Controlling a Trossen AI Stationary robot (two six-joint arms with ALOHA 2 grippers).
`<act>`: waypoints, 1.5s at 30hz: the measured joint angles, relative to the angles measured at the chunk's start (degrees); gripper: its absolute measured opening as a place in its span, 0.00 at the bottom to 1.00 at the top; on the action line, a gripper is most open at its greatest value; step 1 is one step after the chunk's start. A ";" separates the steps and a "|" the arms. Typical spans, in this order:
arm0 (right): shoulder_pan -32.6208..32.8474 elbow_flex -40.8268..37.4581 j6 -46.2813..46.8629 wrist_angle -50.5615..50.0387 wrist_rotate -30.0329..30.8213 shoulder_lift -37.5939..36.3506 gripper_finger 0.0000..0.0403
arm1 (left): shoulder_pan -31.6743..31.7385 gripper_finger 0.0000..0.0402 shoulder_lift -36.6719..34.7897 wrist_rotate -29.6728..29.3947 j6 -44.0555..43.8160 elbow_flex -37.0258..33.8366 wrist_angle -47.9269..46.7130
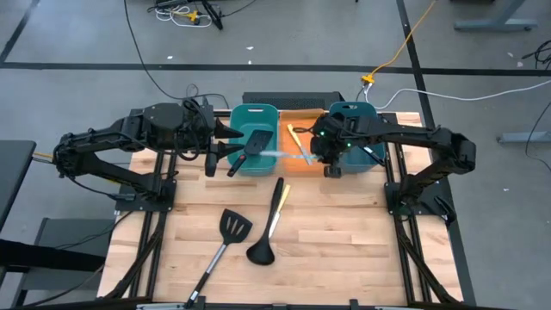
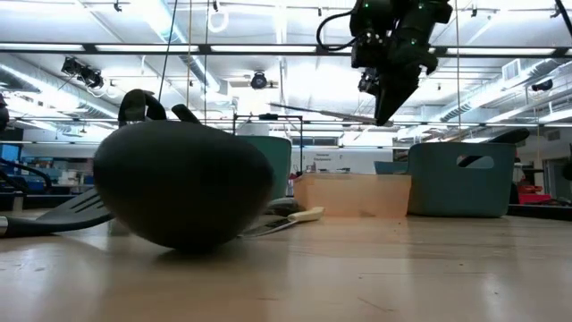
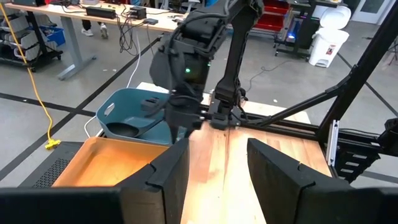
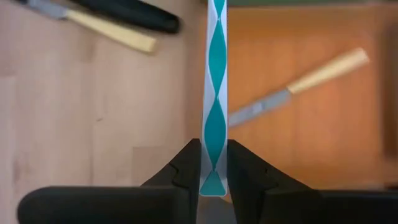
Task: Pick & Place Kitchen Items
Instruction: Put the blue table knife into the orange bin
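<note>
My right gripper (image 4: 212,163) pinches a teal-and-white stick (image 4: 215,93) over the orange bin's (image 1: 301,164) rim; my left gripper (image 3: 216,163) hangs open. At six o'clock, bare wooden table (image 1: 344,250), spatula (image 1: 225,237), ladle (image 1: 263,245).

This is a robotics lab inside a large industrial hall. The wooden worktop (image 1: 327,250) stands on a grey concrete floor (image 1: 77,43) crossed by loose cables (image 1: 146,69). Behind it are long ceiling lights (image 2: 170,22), exposed pipes, workbenches (image 3: 81,9) with electronics, and a white bin (image 3: 329,43).
</note>
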 joint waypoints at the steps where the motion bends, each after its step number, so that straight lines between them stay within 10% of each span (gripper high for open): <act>1: -0.66 0.00 0.85 -0.01 0.41 0.00 0.16 | 0.00 0.41 0.00 0.01 -0.05 0.00 0.06; 20: -11.12 0.00 24.62 -0.14 1.30 0.01 0.17 | 0.00 0.41 0.00 0.02 0.43 0.00 0.12; 45: -13.22 -7.65 33.46 6.52 1.02 0.12 0.17 | 0.00 0.41 0.00 0.00 0.56 0.00 0.12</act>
